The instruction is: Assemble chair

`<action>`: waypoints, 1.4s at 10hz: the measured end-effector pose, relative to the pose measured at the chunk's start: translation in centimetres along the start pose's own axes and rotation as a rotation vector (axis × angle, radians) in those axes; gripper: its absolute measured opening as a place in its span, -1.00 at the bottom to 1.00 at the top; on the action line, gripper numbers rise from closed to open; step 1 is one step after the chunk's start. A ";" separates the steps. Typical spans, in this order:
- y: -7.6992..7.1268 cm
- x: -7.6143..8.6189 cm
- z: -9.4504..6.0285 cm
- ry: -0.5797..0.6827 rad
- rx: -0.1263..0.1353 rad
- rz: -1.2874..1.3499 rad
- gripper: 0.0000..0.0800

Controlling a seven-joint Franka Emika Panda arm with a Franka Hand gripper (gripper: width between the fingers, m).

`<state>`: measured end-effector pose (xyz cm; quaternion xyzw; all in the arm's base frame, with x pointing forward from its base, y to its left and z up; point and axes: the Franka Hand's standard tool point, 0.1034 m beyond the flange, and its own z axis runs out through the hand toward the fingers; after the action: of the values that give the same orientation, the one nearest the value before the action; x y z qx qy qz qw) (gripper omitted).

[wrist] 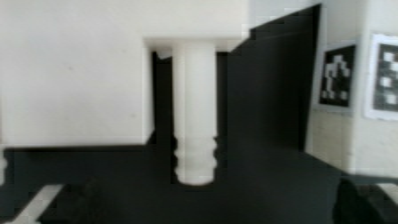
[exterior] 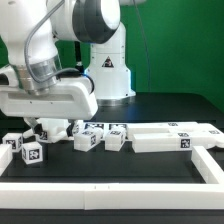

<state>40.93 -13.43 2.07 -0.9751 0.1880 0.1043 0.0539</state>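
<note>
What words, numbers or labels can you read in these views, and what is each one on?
No words or numbers are readable in either view.
Chair pieces: black-and-white square tags, patterns only, no text.
Wrist view: two such tags, blurred patterns, no text.
Arm's base: small dark mark, too small to read.
</note>
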 end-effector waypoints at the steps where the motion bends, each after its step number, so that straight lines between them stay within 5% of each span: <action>1: 0.3 -0.2 0.4 -0.003 -0.004 -0.005 0.62; 7: 0.8 -0.9 1.7 -0.002 -0.021 -0.014 0.62; 8: 0.8 -0.9 1.7 -0.002 -0.021 -0.014 0.37; 9: 0.8 -0.9 1.7 -0.002 -0.021 -0.014 0.37; 11: 0.8 -0.9 1.7 -0.002 -0.021 -0.014 -0.53; 12: 0.8 -0.9 1.7 -0.002 -0.021 -0.015 -0.71; 14: 0.8 -0.8 1.6 -0.002 -0.020 -0.025 -0.71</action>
<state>39.59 -13.67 0.69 -0.9778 0.1745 0.1066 0.0457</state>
